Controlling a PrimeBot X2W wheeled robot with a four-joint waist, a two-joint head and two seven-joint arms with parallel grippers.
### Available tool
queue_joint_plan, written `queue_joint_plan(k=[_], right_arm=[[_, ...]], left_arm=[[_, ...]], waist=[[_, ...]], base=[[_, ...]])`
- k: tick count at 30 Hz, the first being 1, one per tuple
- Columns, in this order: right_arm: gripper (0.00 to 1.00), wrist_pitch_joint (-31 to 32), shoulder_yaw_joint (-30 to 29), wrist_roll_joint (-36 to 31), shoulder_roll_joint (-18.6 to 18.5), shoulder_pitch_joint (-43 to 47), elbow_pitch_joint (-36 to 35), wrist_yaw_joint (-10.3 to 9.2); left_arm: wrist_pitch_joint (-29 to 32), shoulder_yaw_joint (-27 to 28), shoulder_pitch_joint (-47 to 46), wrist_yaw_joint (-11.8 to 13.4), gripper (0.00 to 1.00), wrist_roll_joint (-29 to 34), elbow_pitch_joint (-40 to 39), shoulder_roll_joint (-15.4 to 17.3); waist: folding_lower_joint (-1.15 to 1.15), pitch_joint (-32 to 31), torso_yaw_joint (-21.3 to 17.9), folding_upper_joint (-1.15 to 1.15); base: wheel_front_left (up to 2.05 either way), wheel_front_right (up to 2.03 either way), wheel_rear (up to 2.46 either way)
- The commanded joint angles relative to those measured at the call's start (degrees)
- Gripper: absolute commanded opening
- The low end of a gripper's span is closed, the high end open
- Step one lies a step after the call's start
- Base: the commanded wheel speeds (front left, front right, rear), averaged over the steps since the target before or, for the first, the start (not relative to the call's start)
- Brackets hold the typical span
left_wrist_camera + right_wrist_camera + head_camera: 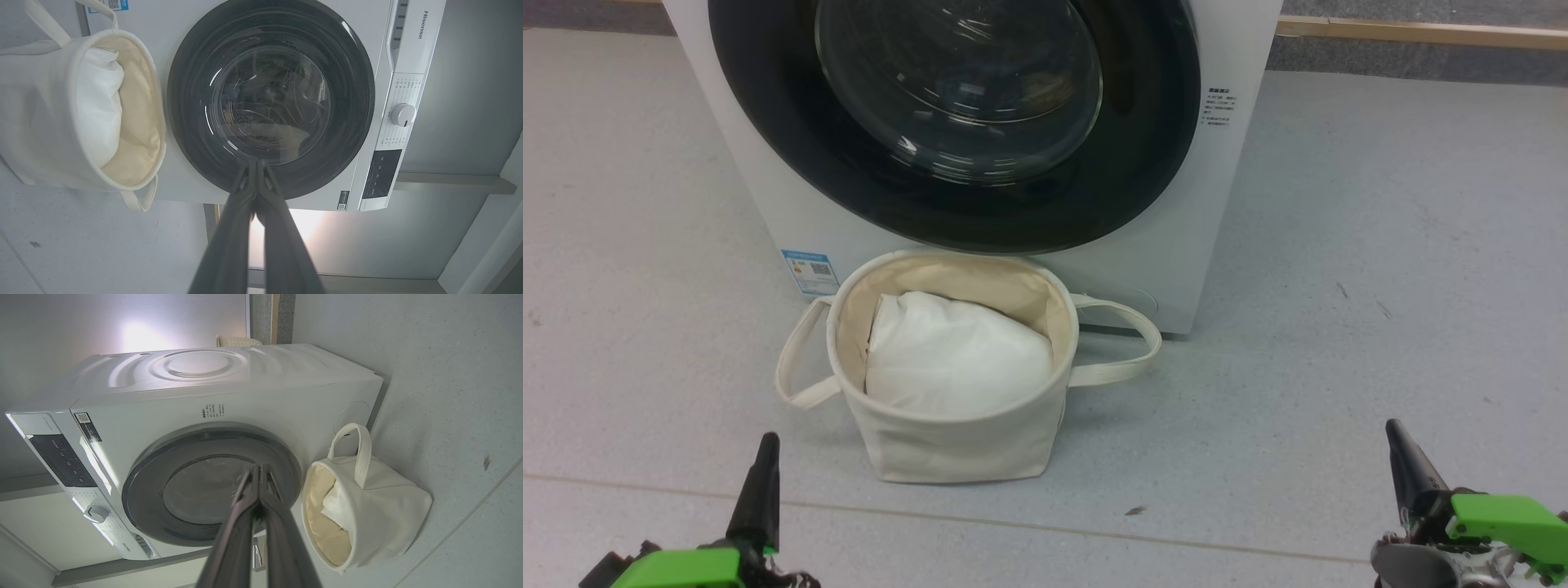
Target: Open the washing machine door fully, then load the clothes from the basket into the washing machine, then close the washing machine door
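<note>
Left tool [256, 163] and right tool [259, 467], long dark fingers pressed together and empty; glossy black-rimmed round glass door [956, 122] looks closed, so confirm its latch.

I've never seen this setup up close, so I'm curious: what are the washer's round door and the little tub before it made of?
The washing machine door: a glossy black rim, probably plastic, around a clear domed centre that looks like glass, given its sharp curved reflections. The basket: matte cream cloth, likely canvas; its soft walls crease and its handles droop.
</note>
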Motion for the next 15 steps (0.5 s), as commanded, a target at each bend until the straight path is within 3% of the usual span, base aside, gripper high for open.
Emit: queue_joint_plan(k=[1,15], right_arm=[[0.0,0.4,1.0,-0.2,-0.4,-2.8,-1.7,0.01],[0.0,0.5,0.9,-0.3,-0.3,-2.8,-1.7,0.01]], left_arm=[[0.5,2.1,-2.6,-0.4,0.0,0.3,-2.1,0.4],[0.6,2.2,-2.6,-0.4,0.0,0.4,-2.1,0.3]], waist=[[0.0,0.0,0.0,0.0],[0.0,0.0,0.0,0.0]], base=[[0.0,0.0,0.0],[0.0,0.0,0.0]])
